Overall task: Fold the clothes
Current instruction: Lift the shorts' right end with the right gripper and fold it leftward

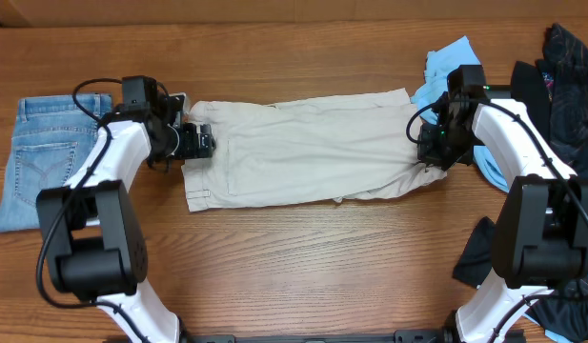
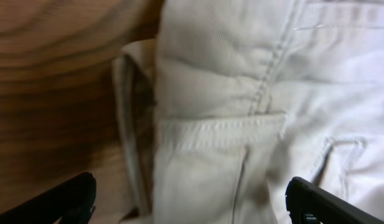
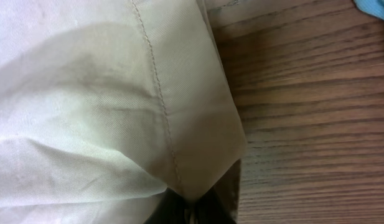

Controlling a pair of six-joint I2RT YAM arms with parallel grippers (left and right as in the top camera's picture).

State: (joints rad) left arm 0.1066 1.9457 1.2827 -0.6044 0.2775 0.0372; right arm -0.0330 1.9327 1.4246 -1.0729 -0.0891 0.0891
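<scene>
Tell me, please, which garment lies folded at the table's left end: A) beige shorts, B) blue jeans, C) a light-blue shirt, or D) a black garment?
B: the jeans lie folded there with a back pocket showing, while the shorts are spread at the centre.
</scene>
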